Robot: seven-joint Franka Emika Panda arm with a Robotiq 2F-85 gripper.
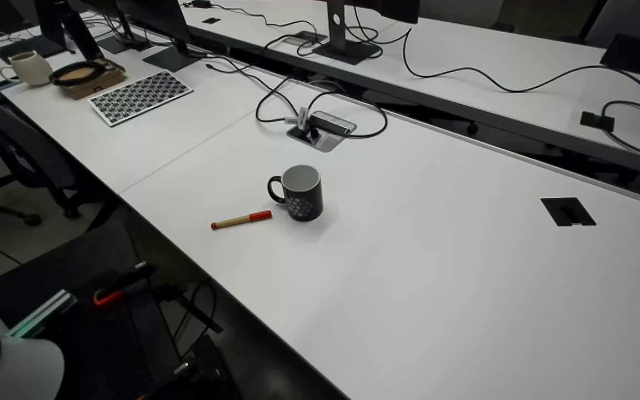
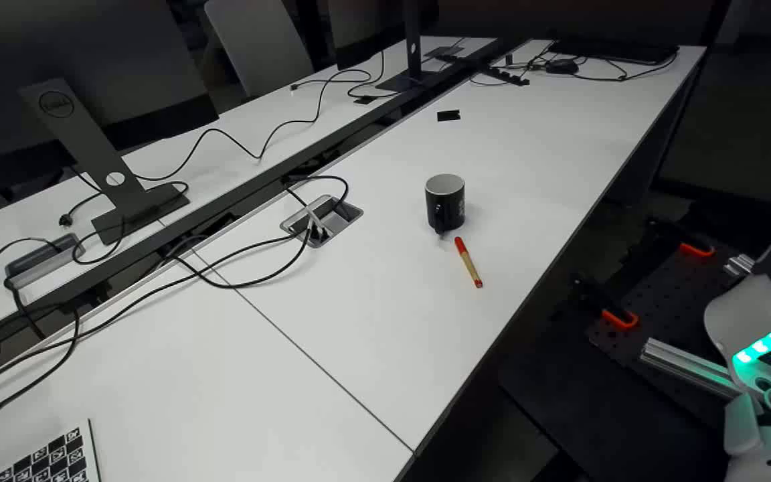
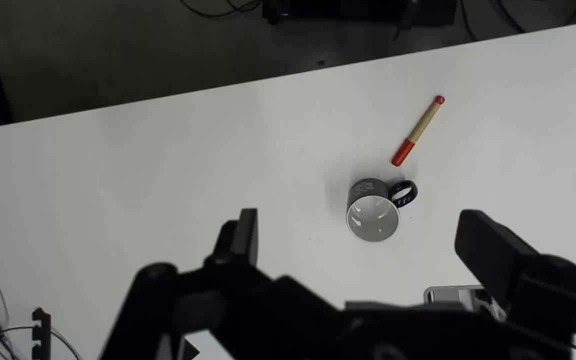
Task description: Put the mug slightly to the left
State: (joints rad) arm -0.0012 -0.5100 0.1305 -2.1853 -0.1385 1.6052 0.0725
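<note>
The dark mug with a pale print stands upright on the white table in both exterior views (image 1: 304, 200) (image 2: 446, 206). In the wrist view the mug (image 3: 368, 190) is seen from above, with its pale inside visible and its handle toward the upper right. My gripper (image 3: 357, 231) is open in the wrist view. Its fingers are wide apart, and the mug appears between and slightly beyond the fingertips, not touched. The gripper is out of view in both exterior views.
A red and tan marker (image 1: 241, 220) lies beside the mug on its handle side. A cable outlet (image 1: 325, 130) with cables is set in the table behind the mug. A checkered board (image 1: 140, 96) and a whitish mug (image 1: 30, 69) are farther along. The table's edge (image 3: 268, 80) shows in the wrist view.
</note>
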